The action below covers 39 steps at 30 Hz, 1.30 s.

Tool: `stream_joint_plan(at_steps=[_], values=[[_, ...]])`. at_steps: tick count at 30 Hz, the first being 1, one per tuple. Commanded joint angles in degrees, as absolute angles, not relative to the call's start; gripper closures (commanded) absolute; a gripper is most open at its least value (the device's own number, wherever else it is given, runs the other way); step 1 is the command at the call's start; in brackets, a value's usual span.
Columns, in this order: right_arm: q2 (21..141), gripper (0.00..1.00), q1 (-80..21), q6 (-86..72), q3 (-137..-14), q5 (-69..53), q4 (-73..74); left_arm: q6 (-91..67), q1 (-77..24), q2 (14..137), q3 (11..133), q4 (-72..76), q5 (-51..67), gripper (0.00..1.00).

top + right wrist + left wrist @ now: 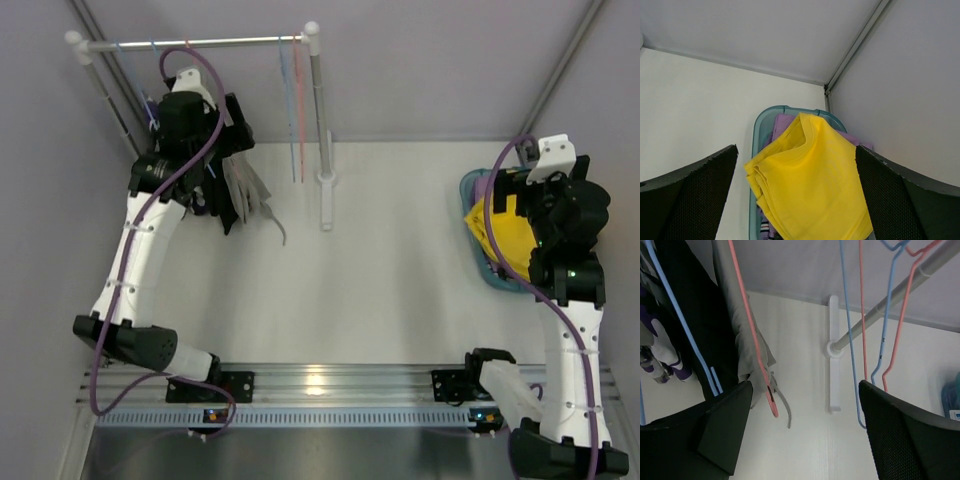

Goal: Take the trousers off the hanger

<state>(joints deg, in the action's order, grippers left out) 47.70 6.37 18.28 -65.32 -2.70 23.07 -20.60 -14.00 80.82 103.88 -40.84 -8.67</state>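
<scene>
The rack (200,43) stands at the far left of the table (380,290), and the teal basket (755,135) sits at the right edge. By the look of it, the job is partly done. The yellow trousers (810,185) lie folded in the basket on top of the lilac trousers (783,121), and two bare hangers (861,315) dangle from the rail. Three pairs remain hung: the black trousers (695,315), the grey-beige trousers (732,310) on a pink hanger (754,345), and the patterned trousers (657,340) furthest left. The left gripper (805,390) is spread wide and holds nothing; the grey-beige pair hangs just beside its left finger. The right gripper (795,150) hovers over the basket, also spread and empty.
</scene>
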Motion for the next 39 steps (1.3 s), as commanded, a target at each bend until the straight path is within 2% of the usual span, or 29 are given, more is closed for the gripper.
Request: stream_joint_plan(at_steps=[1,5,13,16,17,19,21,27,34,39], values=[[46.32,0.01,5.62,18.02,-66.10,-2.73,24.17,-23.90,-13.54,84.62,108.53,-38.94,-12.21,0.10],[45.97,0.00,5.54,18.63,-65.66,-2.46,24.52,-24.52,-12.92,88.67,111.35,-37.00,-17.13,0.16],[46.14,0.00,5.54,18.19,-64.60,-2.72,23.73,-23.64,-11.43,96.05,116.01,-36.38,-24.52,0.18],[46.49,0.01,5.54,17.84,-64.42,-2.64,23.29,-24.60,-9.15,98.51,115.84,-35.60,-20.67,0.20],[46.76,0.01,5.54,17.67,-64.25,-2.72,23.03,-25.04,-7.57,99.13,115.40,-34.73,-16.13,0.21],[46.84,0.00,5.62,17.67,-64.16,-2.72,22.94,-26.18,-5.38,100.19,114.53,-32.88,-11.01,0.30],[46.85,0.01,5.54,17.75,-64.07,-2.64,22.85,-25.76,-4.83,100.28,112.25,-29.02,-6.61,0.33],[45.97,0.01,5.54,18.72,-63.02,-2.11,22.85,-23.64,-4.75,99.58,108.72,-21.19,-5.10,0.35],[46.23,0.01,5.54,18.11,-63.10,-2.29,22.76,-23.11,-4.75,103.18,111.09,-20.74,-4.92,0.35],[46.32,0.01,5.54,18.37,-63.46,-2.02,22.85,-23.55,-4.75,104.67,111.44,-19.95,-4.92,0.39]])
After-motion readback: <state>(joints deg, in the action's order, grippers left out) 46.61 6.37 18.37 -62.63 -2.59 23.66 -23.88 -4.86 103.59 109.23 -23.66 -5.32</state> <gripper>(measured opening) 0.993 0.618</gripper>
